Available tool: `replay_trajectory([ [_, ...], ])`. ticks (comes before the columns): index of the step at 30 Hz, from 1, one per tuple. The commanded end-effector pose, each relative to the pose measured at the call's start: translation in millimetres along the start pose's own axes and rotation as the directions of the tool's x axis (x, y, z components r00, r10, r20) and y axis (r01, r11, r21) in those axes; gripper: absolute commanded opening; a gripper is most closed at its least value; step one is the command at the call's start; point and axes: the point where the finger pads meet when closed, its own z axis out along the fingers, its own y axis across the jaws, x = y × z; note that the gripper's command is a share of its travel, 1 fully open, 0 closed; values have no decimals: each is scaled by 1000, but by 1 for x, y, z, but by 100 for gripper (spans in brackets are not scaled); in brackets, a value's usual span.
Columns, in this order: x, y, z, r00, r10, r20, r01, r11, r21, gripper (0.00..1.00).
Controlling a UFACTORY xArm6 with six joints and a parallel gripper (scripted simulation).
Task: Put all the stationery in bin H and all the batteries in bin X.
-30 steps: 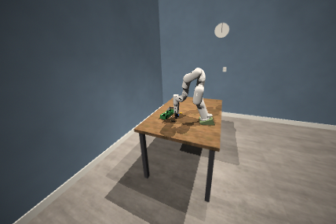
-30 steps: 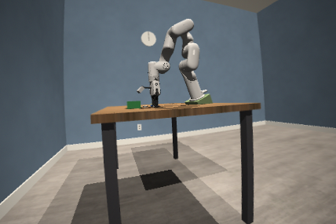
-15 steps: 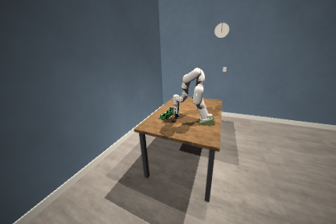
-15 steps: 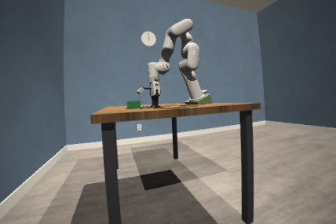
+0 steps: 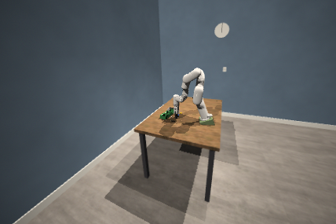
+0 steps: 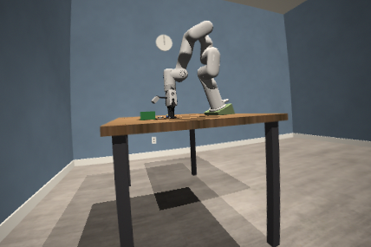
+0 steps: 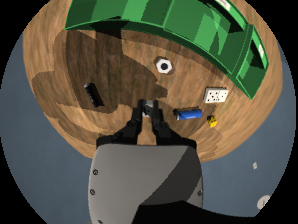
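The tabletop (image 7: 127,76) is carrying the green bins (image 7: 169,12) at its far edge, their letters too small to read. The pincer (image 7: 148,111) is standing low, gripping a small pale thing I cannot identify. I judge that the pick-up step is in hand; next it needs lifting toward the right bin. A blue battery (image 7: 188,113) is lying just beside.

My gripper (image 7: 147,104): sat at frame centre, fingers closed on a small pale object too small to identify.
Green bins (image 7: 169,10): arced across the top of the frame, dividers visible inside.
Nut (image 7: 162,66): lay white, above my fingertips, apart from them.
Black block (image 7: 92,92): lay left of centre, tilted.
Blue cylinder (image 7: 188,113): lay just right of my fingers.
White tile (image 7: 214,95): lay right, near the bins.
Yellow-black item (image 7: 212,120): lay beside the blue cylinder.
Table (image 7: 53,63): was wooden and round-looking in my lens.
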Motion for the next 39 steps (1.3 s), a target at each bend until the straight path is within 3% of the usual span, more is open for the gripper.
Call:
replay_trajectory([
  [1, 1, 0, -1, 1000, 0, -3, 0, 1000, 0, 0],
  [17, 1, 0, -1, 1000, 0, -3, 0, 1000, 0, 0],
  [30, 1, 0, -44, 1000, 0, -3, 0, 1000, 0, 0],
  [39, 1, 0, -61, 1000, 0, -3, 0, 1000, 0, 0],
])
